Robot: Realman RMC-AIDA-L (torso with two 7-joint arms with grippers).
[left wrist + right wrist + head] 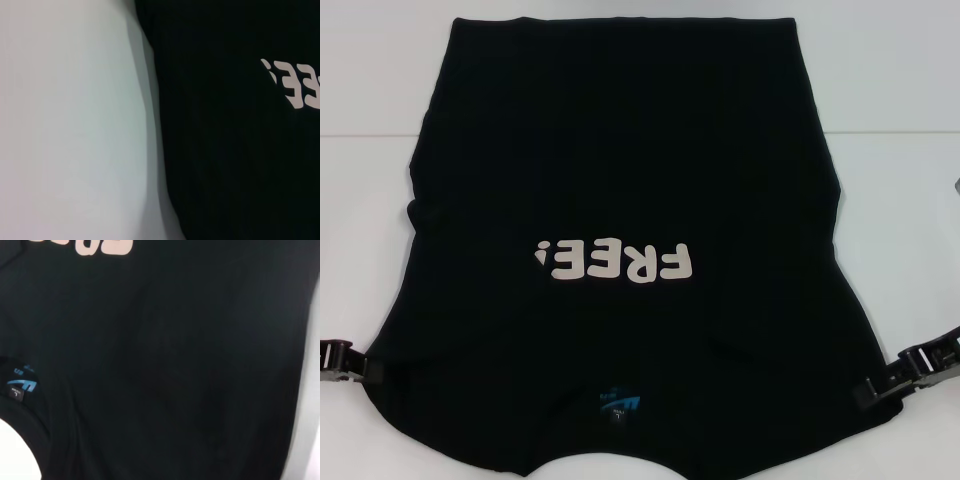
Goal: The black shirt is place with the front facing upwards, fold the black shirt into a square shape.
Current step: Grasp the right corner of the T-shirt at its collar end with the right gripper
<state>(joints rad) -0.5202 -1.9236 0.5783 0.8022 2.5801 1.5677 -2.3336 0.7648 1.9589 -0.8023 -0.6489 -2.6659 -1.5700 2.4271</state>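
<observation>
The large plain black short-sleeved cloth shirt (pixel 620 200) lies flat, front up, on the white table (pixel 900 90). Its white "FREE!" lettering (pixel 617 262) reads upside down from the head view, and its small blue neck label (pixel 619 402) sits at the edge nearest the robot, so the collar end is the near end. Both sleeves already seem tucked inward, leaving a roughly straight-sided panel between the 2 grippers.

The left gripper (pixel 352 368) sits at the shirt's near left corner, its tips touching the cloth edge. The right gripper (pixel 880 388) mirrors it at the near right corner. I cannot tell whether either one is closed on the fabric or merely resting against it.

The symmetric placement makes sense: taking the 2 shoulder corners together would let the collar end be carried away from the robot over the hem without skewing, shortening the panel toward a square.
</observation>
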